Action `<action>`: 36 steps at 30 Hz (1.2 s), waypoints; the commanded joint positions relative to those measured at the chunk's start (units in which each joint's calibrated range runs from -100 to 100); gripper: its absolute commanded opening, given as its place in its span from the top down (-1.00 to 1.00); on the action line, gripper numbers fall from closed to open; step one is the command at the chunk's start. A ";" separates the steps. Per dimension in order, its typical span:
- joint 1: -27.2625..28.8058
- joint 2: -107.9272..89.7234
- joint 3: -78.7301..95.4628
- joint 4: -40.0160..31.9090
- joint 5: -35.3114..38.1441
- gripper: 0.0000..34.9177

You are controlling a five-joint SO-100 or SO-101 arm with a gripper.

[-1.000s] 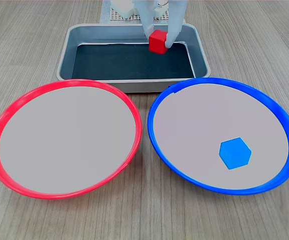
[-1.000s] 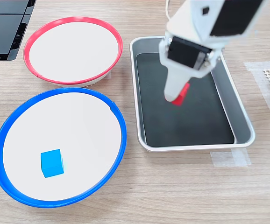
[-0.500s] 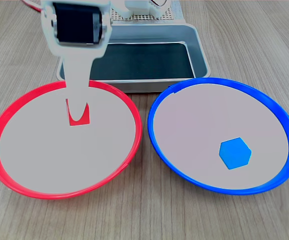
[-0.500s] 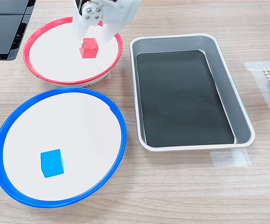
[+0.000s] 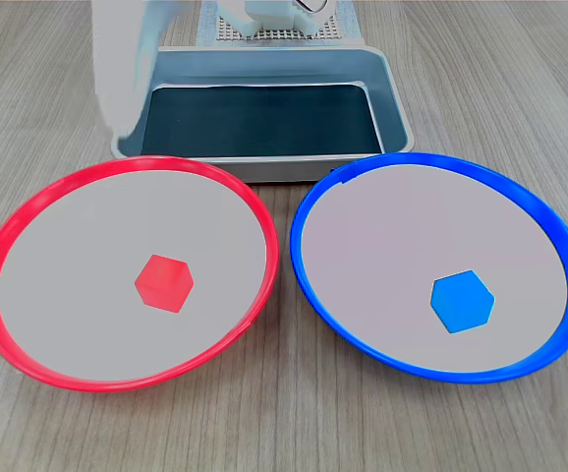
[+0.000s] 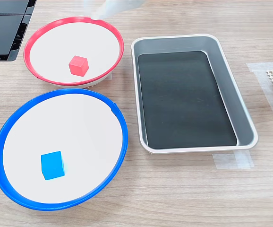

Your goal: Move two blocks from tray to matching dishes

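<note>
Both exterior views show two round dishes on a wooden table beside a grey metal tray (image 5: 394, 108) with a black floor, which holds nothing. The red cube (image 5: 163, 282) lies near the middle of the red-rimmed dish (image 5: 9, 231); the blue cube (image 5: 463, 300) lies in the blue-rimmed dish (image 5: 559, 246), towards the near edge in the first exterior view. Each cube sits clear of its dish's rim.

A blurred pale part of the arm (image 5: 122, 59) shows at the top of the first exterior view, above the tray's left wall. The pincer itself cannot be made out, so its opening cannot be told.

Both cubes look small, light and rigid with flat faces; a grasp across two opposite faces would likely hold well. Judged from how things lie, the task appears complete.
</note>
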 commanded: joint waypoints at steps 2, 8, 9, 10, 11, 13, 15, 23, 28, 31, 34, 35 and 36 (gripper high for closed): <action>-3.32 -35.70 33.01 -2.72 -8.99 0.99; -7.37 -66.83 58.13 3.38 -10.55 0.99; -7.46 -69.73 60.13 5.12 -10.55 0.99; -7.65 -71.77 61.59 6.44 -10.70 0.99; -7.93 -73.22 62.59 7.35 -10.84 0.99; -8.68 -76.47 64.69 9.82 -11.04 0.99; -9.25 -79.71 66.32 12.71 -11.23 0.99; -7.37 -87.72 69.24 16.92 -12.45 0.99; -7.74 -87.72 69.24 16.92 -12.16 0.99; -7.93 -87.72 69.24 16.84 -12.01 0.98; -7.93 -87.72 69.24 16.84 -12.01 0.98; -7.93 -87.72 69.24 16.84 -12.01 0.98; -7.93 -87.72 69.24 16.84 -12.01 0.98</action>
